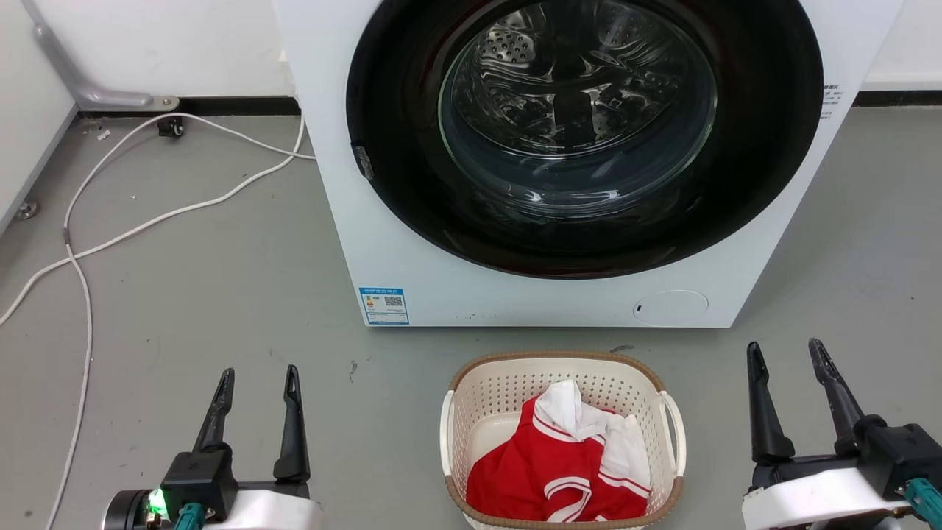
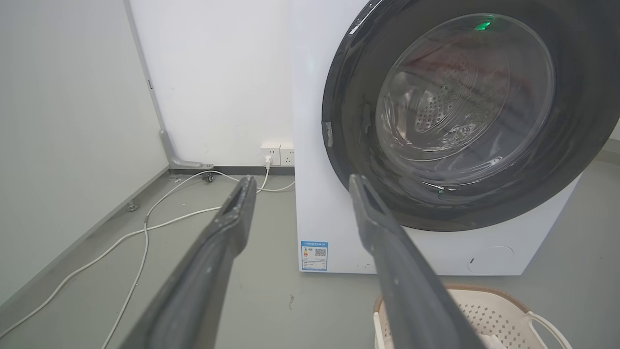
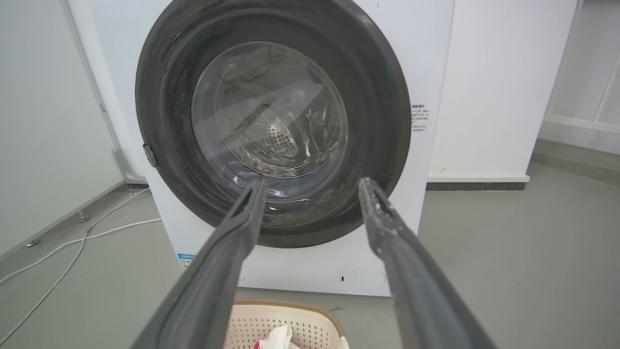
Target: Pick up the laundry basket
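Observation:
The laundry basket (image 1: 494, 394), cream perforated plastic with a brown rim and white loop handles, stands on the grey floor just in front of the washing machine, holding a red-and-white garment (image 1: 563, 464). My left gripper (image 1: 259, 377) is open, well to the left of the basket, nothing between its fingers. My right gripper (image 1: 786, 351) is open too, off to the basket's right. The left wrist view catches the basket (image 2: 489, 310) at its lower right, past my left gripper (image 2: 300, 182). In the right wrist view the basket (image 3: 276, 322) lies at the bottom edge below my right gripper (image 3: 312, 184).
A white front-loading washing machine (image 1: 412, 243) with a dark round door stands right behind the basket. White cables (image 1: 110, 235) trail over the floor at the left, toward a wall socket (image 2: 278, 154). A wall runs along the far left.

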You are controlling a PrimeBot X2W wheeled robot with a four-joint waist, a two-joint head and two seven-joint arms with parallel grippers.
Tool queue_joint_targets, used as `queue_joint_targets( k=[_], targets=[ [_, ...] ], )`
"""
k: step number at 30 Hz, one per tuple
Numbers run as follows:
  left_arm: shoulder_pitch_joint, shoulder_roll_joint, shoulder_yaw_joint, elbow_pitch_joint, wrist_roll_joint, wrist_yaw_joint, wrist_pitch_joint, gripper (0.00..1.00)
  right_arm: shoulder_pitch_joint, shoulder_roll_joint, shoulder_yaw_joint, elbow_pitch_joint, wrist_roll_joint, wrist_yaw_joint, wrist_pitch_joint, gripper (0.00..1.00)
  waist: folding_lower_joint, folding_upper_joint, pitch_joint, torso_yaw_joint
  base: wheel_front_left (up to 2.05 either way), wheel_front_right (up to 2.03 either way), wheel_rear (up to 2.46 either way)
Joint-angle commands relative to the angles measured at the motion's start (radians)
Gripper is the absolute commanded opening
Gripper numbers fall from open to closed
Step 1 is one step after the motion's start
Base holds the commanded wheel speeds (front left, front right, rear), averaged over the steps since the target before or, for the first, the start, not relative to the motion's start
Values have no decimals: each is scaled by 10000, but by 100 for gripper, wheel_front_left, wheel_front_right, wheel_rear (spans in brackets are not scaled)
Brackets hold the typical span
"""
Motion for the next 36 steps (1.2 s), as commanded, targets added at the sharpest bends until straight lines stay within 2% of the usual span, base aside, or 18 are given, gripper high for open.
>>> queue_joint_targets(
  k=[1, 12, 20, 28, 36],
  targets=[
    [75, -8, 2, 10, -29, 43, -28, 100, 80, -37, 13, 29, 45, -3, -28, 100, 0, -1, 3, 5, 0, 0, 0],
    [32, -9, -30, 56, -79, 59, -28, 100, 23, -37, 29, 12, 31, -3, -28, 100, 0, -1, 48, -5, 0, 0, 0],
    [-390, -8, -253, 360, 0, -198, -28, 100, -238, -37, -84, 115, -172, -3, -28, 100, 0, -1, 305, -133, 0, 0, 0],
    [-1319, -8, -564, 927, 216, -472, -28, 100, -919, -34, -330, 593, -483, -3, -27, 100, 0, -1, 1078, -391, 0, 0, 0],
    [-2610, 0, -856, 2393, 245, -855, -27, 100, -2056, -31, -371, 1594, -991, -3, -25, 100, 0, -1, 2153, -802, 0, 0, 0]
  ],
)
